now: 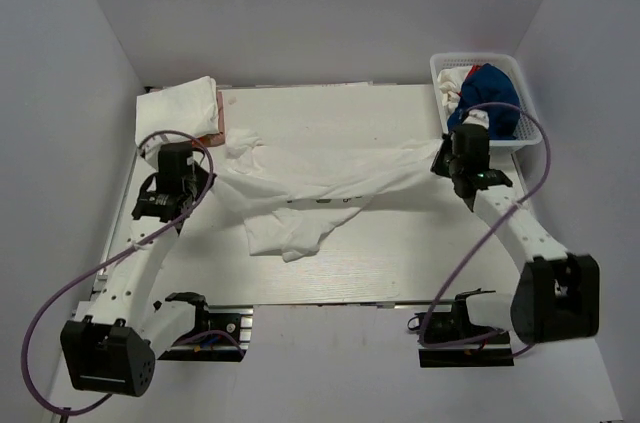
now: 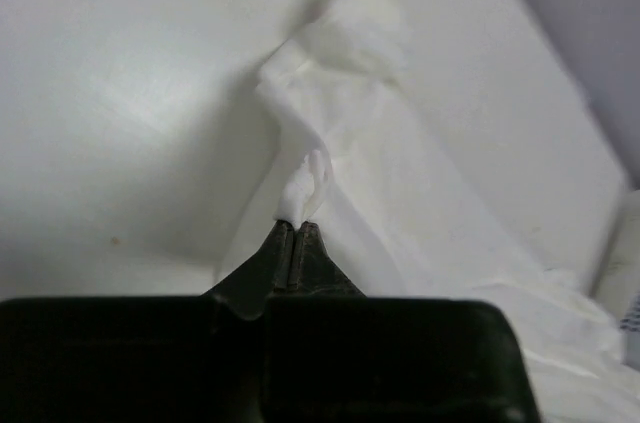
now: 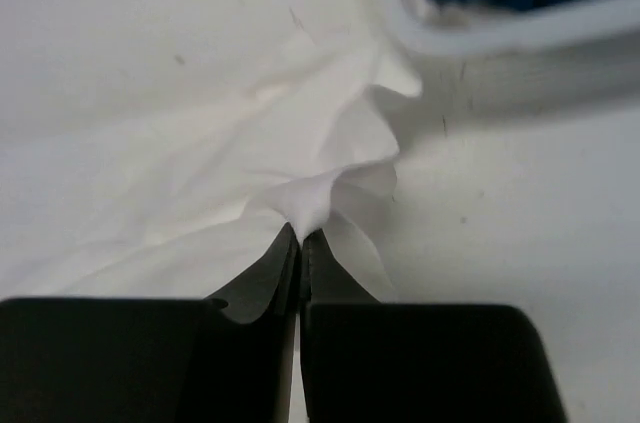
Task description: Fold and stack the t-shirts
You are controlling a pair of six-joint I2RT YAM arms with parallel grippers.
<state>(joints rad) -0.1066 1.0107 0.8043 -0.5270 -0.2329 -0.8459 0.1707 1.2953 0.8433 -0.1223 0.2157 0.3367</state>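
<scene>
Your left gripper [image 2: 297, 227] is clamped on one end of the white tee [image 1: 330, 178] at the frame's mid-left. Your right gripper [image 3: 301, 234] pinches the other end at mid-right, beside the basket [image 1: 470, 57]. It spans the middle of the table [image 1: 400, 248].

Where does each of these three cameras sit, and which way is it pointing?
Top external: fixed above and behind, looking down on the table; left arm and right arm show whole.
Left wrist: rides the left arm, looking along the left gripper, shut on the white t-shirt.
Right wrist: rides the right arm, looking along the right gripper toward the basket.
Shared: both wrist views show the same t-shirt, pinched at opposite sides.
</scene>
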